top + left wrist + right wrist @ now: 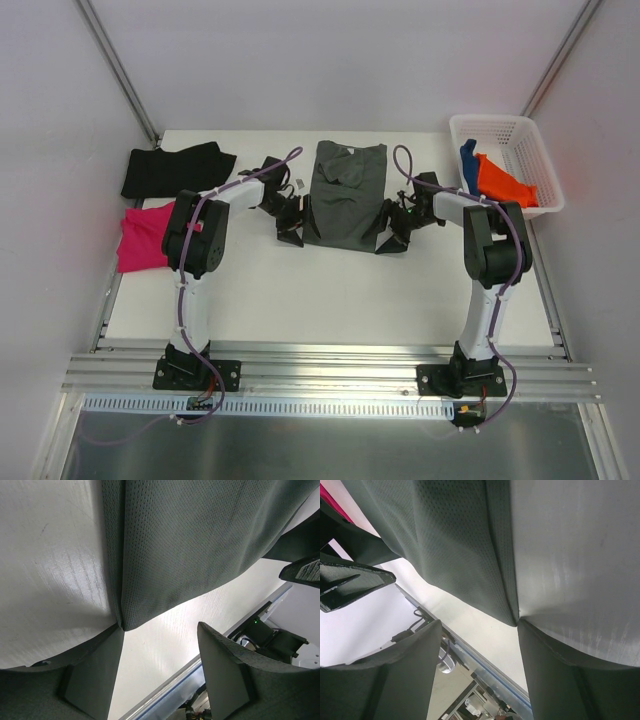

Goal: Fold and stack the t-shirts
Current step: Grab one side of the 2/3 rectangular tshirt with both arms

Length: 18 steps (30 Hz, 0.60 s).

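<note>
The dark grey t-shirt point(345, 195) lies flat at the table's middle back, collar away from the arms. My left gripper point(290, 227) is low at the shirt's near left corner and my right gripper point(394, 236) at its near right corner. In the left wrist view the left gripper point(160, 630) is open; one fingertip point(114, 635) touches the hem corner of the grey shirt point(190, 545). The right gripper point(477, 627) is open too, with one fingertip point(527, 632) at the other corner of the shirt point(455, 540). No cloth lies between either pair of jaws.
A black t-shirt point(175, 168) lies at the back left, with a magenta one point(143, 238) in front of it at the left edge. At the back right, a white basket point(520, 128) holds a blue shirt point(467, 160) and an orange shirt point(505, 182).
</note>
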Each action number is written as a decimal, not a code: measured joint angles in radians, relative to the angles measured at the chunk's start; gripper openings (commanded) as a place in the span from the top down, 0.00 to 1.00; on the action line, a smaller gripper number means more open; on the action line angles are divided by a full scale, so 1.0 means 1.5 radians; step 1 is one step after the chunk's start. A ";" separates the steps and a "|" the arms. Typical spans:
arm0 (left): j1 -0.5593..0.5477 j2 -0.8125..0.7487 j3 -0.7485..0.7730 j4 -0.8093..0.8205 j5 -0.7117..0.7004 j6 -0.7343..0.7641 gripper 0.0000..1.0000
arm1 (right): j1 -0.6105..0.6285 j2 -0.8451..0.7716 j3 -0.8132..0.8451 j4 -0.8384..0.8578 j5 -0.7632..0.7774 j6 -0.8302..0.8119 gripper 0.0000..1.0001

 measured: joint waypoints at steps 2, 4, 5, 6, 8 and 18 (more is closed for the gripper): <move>-0.001 0.000 0.000 0.000 -0.001 0.000 0.39 | 0.002 0.000 0.000 0.001 0.000 0.002 0.35; -0.003 0.002 0.001 0.001 -0.001 0.000 0.39 | 0.005 0.001 0.000 0.002 0.001 0.003 0.36; -0.004 0.003 0.001 0.002 -0.001 0.000 0.40 | 0.007 0.001 0.000 0.004 0.001 0.004 0.37; -0.004 0.003 0.001 0.003 -0.001 0.000 0.42 | 0.009 0.003 0.000 0.005 0.001 0.006 0.38; -0.004 0.005 0.001 0.003 -0.001 0.000 0.43 | 0.013 0.005 0.000 0.009 0.000 0.010 0.42; -0.004 0.016 0.001 0.005 -0.007 0.002 0.79 | 0.021 0.020 0.004 0.015 0.001 0.013 0.61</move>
